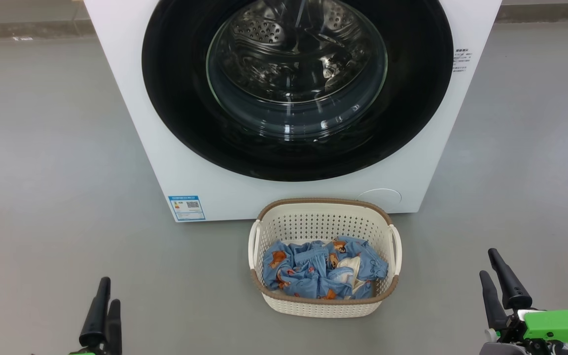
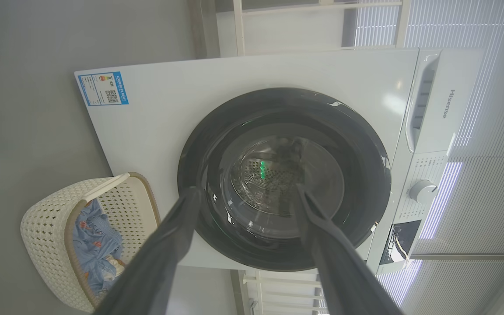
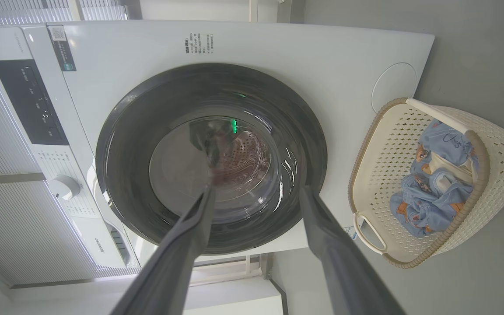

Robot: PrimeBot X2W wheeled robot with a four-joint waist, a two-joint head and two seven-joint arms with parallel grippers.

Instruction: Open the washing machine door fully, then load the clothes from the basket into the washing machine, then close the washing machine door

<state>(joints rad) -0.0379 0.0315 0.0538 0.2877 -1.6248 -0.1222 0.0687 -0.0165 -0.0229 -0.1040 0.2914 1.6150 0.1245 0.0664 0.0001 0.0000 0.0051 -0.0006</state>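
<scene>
the left gripper [image 1: 109,292] and the right gripper [image 1: 488,263] are held spread and empty. the large round glossy black washing machine door [image 1: 296,74] is seen shut, straight ahead of both; the right one is judged slightly nearer.

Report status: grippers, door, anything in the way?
Left gripper and right gripper open, empty. Round glossy black glass-windowed door shut. Light-blue bear-print clothes in cream-white perforated plastic basket, on floor before white washing machine.
</scene>
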